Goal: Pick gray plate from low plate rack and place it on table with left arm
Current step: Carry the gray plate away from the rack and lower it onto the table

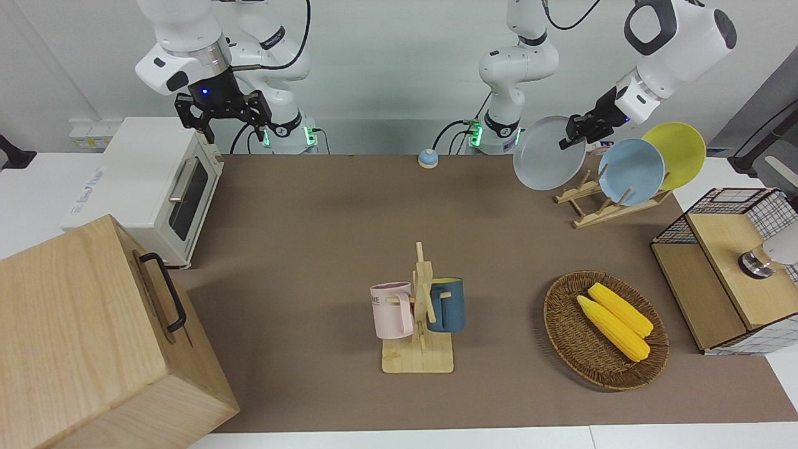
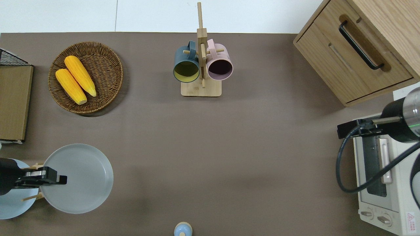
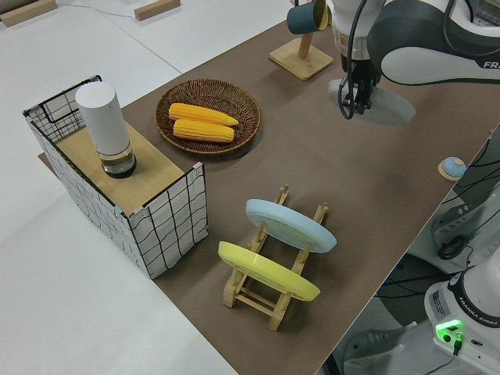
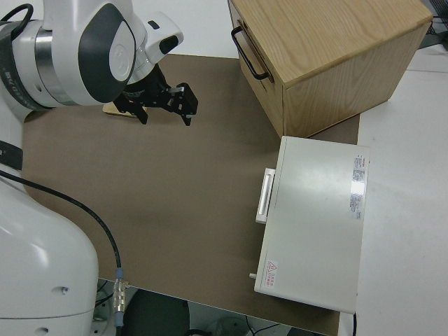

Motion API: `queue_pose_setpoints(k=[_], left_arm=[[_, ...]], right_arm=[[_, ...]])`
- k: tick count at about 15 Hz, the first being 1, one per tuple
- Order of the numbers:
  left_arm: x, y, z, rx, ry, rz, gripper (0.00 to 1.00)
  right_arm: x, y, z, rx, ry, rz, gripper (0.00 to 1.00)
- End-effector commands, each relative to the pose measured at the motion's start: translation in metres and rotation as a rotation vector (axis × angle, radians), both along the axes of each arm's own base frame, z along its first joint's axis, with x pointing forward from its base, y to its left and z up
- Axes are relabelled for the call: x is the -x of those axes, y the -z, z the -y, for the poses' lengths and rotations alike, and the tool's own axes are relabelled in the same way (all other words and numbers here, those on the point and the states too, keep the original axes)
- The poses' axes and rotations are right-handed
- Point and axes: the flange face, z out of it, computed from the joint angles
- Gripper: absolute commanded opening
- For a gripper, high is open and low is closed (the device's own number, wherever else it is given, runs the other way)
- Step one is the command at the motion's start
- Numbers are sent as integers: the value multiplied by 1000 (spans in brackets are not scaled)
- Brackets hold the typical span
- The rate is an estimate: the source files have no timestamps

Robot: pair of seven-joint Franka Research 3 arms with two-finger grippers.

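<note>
My left gripper (image 1: 572, 136) is shut on the rim of the gray plate (image 1: 545, 156) and holds it tilted in the air. In the overhead view the gray plate (image 2: 86, 178) hangs over the table (image 2: 229, 157) just beside the low plate rack (image 2: 36, 165), toward the right arm's end, with the left gripper (image 2: 61, 179) at its edge. The low plate rack (image 1: 598, 206) holds a sky-blue plate (image 1: 631, 171) and a yellow plate (image 1: 676, 149). The left side view shows the rack (image 3: 269, 301) and the left gripper (image 3: 353, 105). My right gripper (image 1: 223, 118) is parked and open.
A mug stand (image 1: 418, 324) with two mugs stands mid-table. A wicker basket (image 1: 564, 337) holds corn cobs. A wire-sided box (image 1: 729, 274) sits at the left arm's end. A toaster oven (image 1: 149, 187) and a wooden cabinet (image 1: 93, 337) are at the right arm's end. A small blue bell (image 1: 427, 158) sits near the robots.
</note>
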Motion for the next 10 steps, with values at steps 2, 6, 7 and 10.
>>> queue_pose_setpoints(k=[2, 6, 7, 10], left_arm=[[2, 26, 10, 68, 19, -21, 0], [8, 66, 16, 116, 42, -28, 0], [9, 71, 19, 115, 50, -27, 0], [10, 89, 36, 105, 72, -29, 0]], right_arm=[[3, -3, -1, -6, 0, -7, 990], [2, -3, 0, -6, 2, -7, 987], [3, -3, -1, -6, -1, -7, 987], [3, -3, -1, -6, 0, -7, 990]])
